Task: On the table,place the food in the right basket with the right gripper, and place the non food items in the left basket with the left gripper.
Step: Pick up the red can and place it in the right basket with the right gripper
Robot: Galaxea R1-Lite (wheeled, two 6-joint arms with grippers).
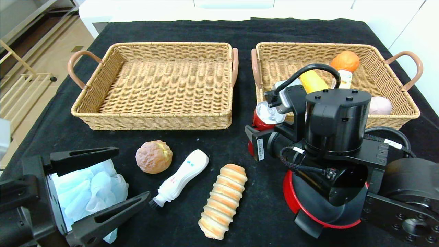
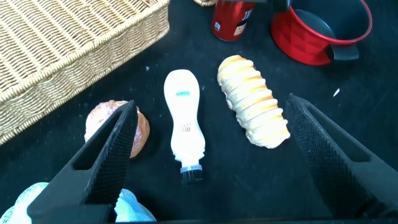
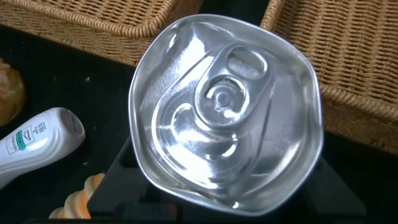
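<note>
Head cam looks down; wrist cams sit close, both showing white brush.

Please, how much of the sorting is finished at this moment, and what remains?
Done: the right wicker basket already holds several food items. In hand: the right gripper is closed on a red drink can with a silver top. Left: round brown bun, long striped bread, white brush-tipped bottle, blue bath sponge, red pot. The left wicker basket holds nothing; the left gripper is open.

Left gripper hangs well above the table at near left, fingers spread wide; right gripper reaches forward, fingers clamped.
</note>
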